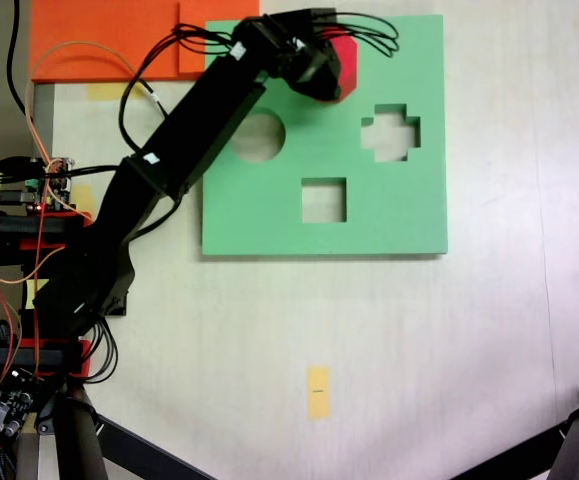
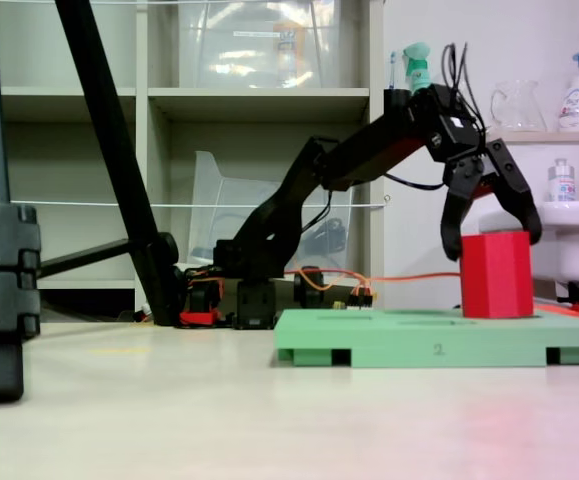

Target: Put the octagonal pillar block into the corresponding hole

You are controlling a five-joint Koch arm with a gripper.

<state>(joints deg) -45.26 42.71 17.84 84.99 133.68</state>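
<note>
The red block (image 2: 496,274) stands upright at the far end of the green board (image 2: 409,335) — its bottom looks sunk a little into the board, in or over a hole hidden from both fixed views. The end effector (image 2: 491,238) sits over the block's top with its two jaws closed in on it, one on each side. The board shows three open holes — one round (image 1: 257,137), one square (image 1: 323,200), one cross-shaped (image 1: 390,132). Its front edge carries the number "2". An orange board (image 1: 109,38) lies beside it on the tabletop (image 1: 389,350), along with a small yellow tag (image 1: 317,391).
</note>
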